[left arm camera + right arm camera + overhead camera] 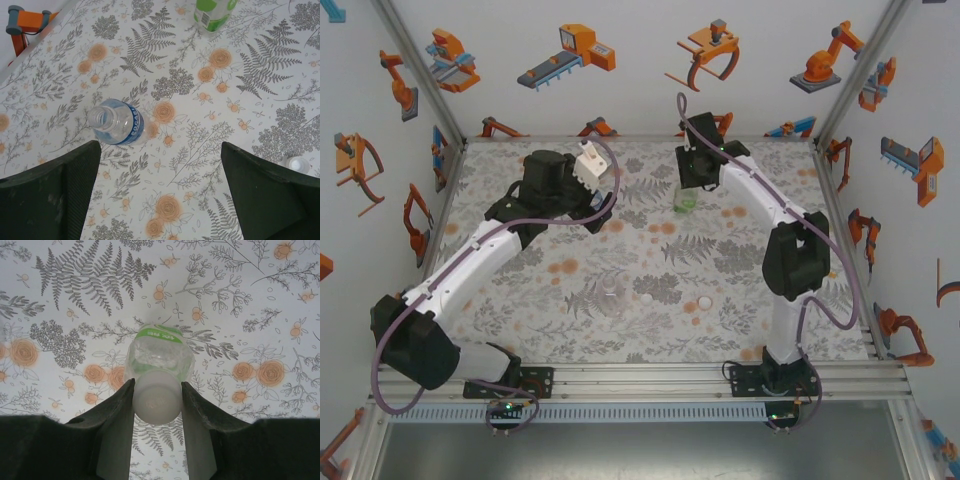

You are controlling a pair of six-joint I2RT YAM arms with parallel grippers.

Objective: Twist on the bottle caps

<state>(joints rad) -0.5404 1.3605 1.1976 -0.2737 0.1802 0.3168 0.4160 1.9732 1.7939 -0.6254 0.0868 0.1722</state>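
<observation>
Nearest the arm bases, a loose cap [645, 298] lies on the table [560, 322] just beside the clear bottle [612, 298], and a second loose cap [705, 303] lies a little to its right. We cannot tell whether the clear bottle's neck is bare.

Farther out, the left gripper [160, 145] hangs above the table with its jaws spread wide and nothing between them. The blue-label bottle [120, 125] is just ahead of it, its mouth open and uncapped.

Farthest away, the right gripper [158, 386] pinches the white cap [157, 400] from both sides, and the cap sits on the neck of the green bottle [159, 352]. We judge the step in hand to be threading this cap down. We cannot see whether the threads have caught.

To do it well, we line the wrist's turning axis up with the bottle's neck, so the cap stays flat and does not cross-thread. We press down only lightly while turning. Nothing braces the bottle, so it may spin with the cap or tip over. We therefore turn slowly and watch the label for rotation. The free left arm could steady the body if it does turn. The grip should be firm enough not to slip on the smooth cap.
</observation>
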